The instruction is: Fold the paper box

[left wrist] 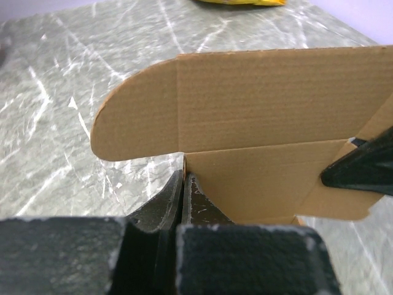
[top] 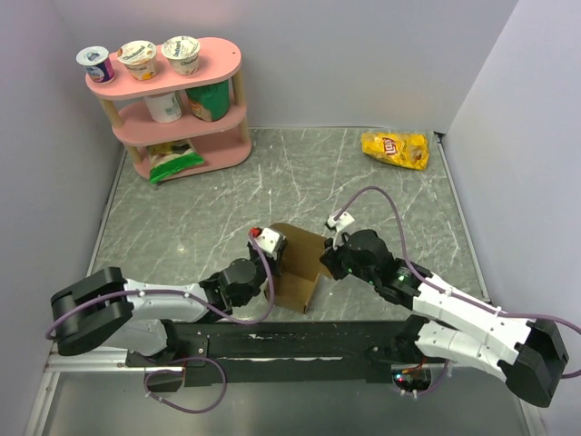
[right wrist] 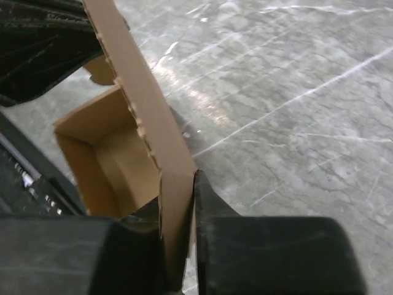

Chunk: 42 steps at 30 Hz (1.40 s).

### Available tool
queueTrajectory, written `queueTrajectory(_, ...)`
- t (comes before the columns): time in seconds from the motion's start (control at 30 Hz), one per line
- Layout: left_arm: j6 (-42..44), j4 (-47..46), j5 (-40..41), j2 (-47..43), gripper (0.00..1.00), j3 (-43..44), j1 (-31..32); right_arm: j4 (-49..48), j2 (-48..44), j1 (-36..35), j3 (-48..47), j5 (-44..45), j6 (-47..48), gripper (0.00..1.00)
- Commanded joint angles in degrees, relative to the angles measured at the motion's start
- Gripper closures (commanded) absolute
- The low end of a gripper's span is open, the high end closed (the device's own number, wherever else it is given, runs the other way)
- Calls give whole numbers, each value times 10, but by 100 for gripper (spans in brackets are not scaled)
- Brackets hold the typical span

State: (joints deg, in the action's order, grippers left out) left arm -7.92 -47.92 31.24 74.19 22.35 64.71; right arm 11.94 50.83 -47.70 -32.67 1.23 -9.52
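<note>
Presently, by the worktop's (top: 363, 182) near edge, the paper box (top: 298, 272) is pinched at opposite walls by left gripper (left wrist: 184, 184) and right gripper (right wrist: 179, 206), both closed on cardboard.

1. Plain brown cardboard for the paper box (top: 295, 268): matt, unprinted, fine ribbing across the flap face, rough and nicked along the perforated edge.
2. Stone-look slab for the counter (top: 272, 182): grey-green, veined in white, smooth, with a soft sheen where the light falls.
3. Black hard plastic, by the look of it, on the left tool (left wrist: 184, 178) and the right tool (right wrist: 179, 184): matt, grainy, whitish scuffs along the edges.
4. Crinkled glossy film on the yellow chip bag (top: 395, 148).
5. Smooth pink tiers and pale wooden posts on the shelf (top: 172, 77).
6. Smooth white and black shells on the arms (top: 454, 313); glossy purple sheathing on the cables (top: 374, 189).
7. Matt pale finish on the walls (top: 363, 54).
</note>
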Motion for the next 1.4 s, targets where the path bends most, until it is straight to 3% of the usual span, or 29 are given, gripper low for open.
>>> queueTrajectory(0.0, -59, 12, 79, 38, 99, 40, 15, -39, 21, -6, -31, 96, -50, 93)
queueTrajectory(0.23, -107, 5, 139, 72, 99, 59, 31, -88, 52, -16, -28, 225, -96, 95)
queueTrajectory(0.43, -85, -47, 218, 117, 99, 70, 59, -118, 69, -22, -50, 301, -94, 97)
queueTrajectory(0.87, -167, -2, 301, 195, 99, 118, 97, -174, 81, -85, -6, 392, -182, 100)
queueTrajectory(1.37, -231, 27, 375, 241, 99, 118, 140, -138, 71, -143, 45, 464, -315, 100)
